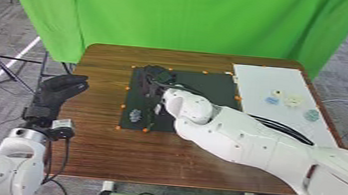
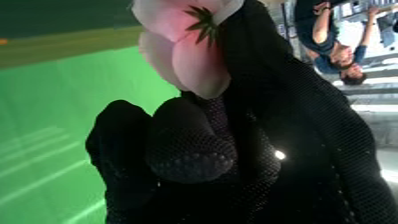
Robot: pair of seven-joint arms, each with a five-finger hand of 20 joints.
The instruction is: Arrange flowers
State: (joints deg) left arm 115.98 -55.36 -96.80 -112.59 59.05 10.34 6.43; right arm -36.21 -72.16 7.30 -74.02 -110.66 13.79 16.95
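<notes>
Pink flower (image 2: 202, 70) sits against the black-gloved fingers of the right hand (image 1: 159, 75), its pale petals spread around a small green leafy base (image 2: 204, 22). That hand is closed round it, the fingers curled in, with petals touching the glove. In the head view the right hand is over the far left part of a dark mat (image 1: 206, 82), its arm (image 1: 230, 137) slanting in from the lower right across the worktop (image 1: 95, 149). A thin dark green strip (image 1: 149, 119) runs below the hand toward the mat's near edge; whether it belongs to the flower I cannot tell.

Near the mat's left edge is a small grey clump (image 1: 135, 115), just beside the strip. Orange marks (image 1: 145, 130) dot the mat's border. To the right of the mat, a white sheet (image 1: 259, 84) bears three small pieces: a pale blue one (image 1: 272, 100), a cream one (image 1: 292, 101) just beside it, and a pale green one (image 1: 312, 115) nearer the sheet's right edge. They are too small to name.

Left hand (image 1: 57, 89) is by the worktop's left edge, well apart from the mat, fingers loosely bent and holding nothing. Behind the worktop hangs a bright green curtain (image 1: 207, 23).
</notes>
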